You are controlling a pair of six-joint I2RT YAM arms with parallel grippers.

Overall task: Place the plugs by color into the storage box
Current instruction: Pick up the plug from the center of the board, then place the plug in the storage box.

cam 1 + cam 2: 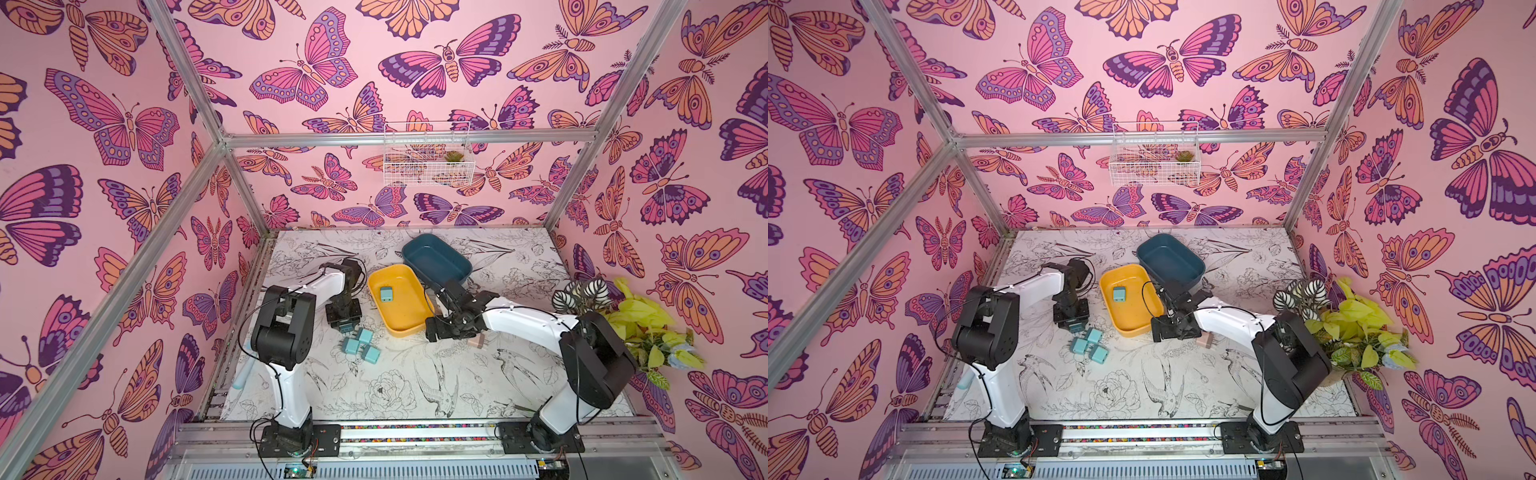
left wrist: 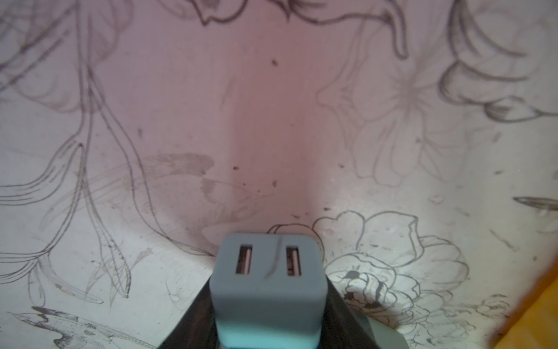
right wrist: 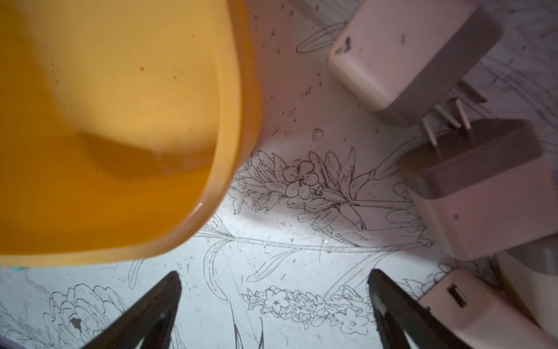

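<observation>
The left gripper is clamped tight on a teal plug, its dark fingers pressed to the plug's two sides (the face turned to the wrist camera carries two USB slots and a dark curved scuff between them). In both top views this gripper points down at the flower-printed table, just beside a loose cluster of three more teal plugs. Whether the held plug touches the table cannot be told. Another teal plug lies in the yellow tray, which sits just beside the dark blue tray. The right gripper stands spread wide, gripping nothing, its tips over the table near a corner of the yellow tray. Close by lie pale pink plugs, rounded cubes with short metal prongs: one with its prongs against a second, and a third showing a USB slot.
</observation>
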